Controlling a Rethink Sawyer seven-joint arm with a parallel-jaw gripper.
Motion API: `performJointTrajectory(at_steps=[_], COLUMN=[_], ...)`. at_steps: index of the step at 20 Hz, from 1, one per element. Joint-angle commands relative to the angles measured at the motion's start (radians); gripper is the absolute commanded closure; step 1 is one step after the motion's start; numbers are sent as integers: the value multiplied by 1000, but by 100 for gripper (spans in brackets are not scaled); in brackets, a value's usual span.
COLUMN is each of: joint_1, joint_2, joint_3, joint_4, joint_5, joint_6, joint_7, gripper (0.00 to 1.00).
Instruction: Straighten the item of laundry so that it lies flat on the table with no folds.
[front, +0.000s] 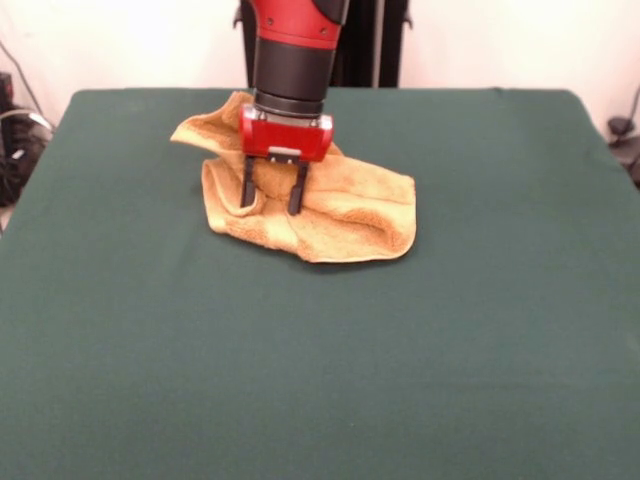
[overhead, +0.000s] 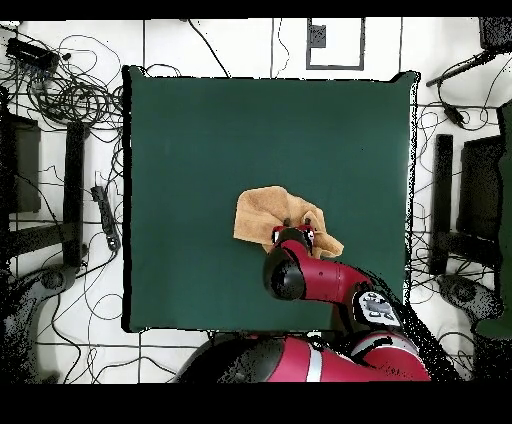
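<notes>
From the front, the golden-orange terry towel (front: 320, 205) lay crumpled on the far half of the green desk (front: 320, 380), toward the robot's pedestal. It was bunched into thick rolls, one corner flung out toward the back and a doubled fold running along the near edge. The red and black arm came down over it at a tilt, and the claw (front: 272, 197) stood with its two dark fingers (front: 298, 190) parted, their tips down among the folds at the towel's middle. Cloth showed between them, but they looked spread rather than pinched, so I judged it was holding nothing yet.

From overhead, the towel (overhead: 270, 214) sat as an uneven lump a little toward the robot's side of the desk (overhead: 200, 130), well clear of every edge. The arm's wrist covered the claw (overhead: 293, 238) and the part of the cloth nearest the base.

The risk, as I saw it, was that fingers closing at the middle of such a heap would catch several layers at once. Lifting or dragging from there would haul the whole bundle along and tighten the folds instead of opening them.
</notes>
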Motion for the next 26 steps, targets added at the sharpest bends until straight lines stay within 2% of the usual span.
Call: performJointTrajectory(at_steps=[1, 6, 12, 14, 19, 26], joint_1=[8, 19, 4, 0, 29, 50], joint_2=[96, 67, -103, -125, -154, -121], joint_3=[85, 82, 120, 131, 141, 136], joint_4=[52, 59, 131, 139, 154, 129], joint_5=[11, 13, 23, 30, 45, 47], joint_6=[265, 275, 394, 405, 408, 377], joint_7=[104, 104, 99, 113, 154, 172], gripper=[0, 0, 0, 0, 0, 0])
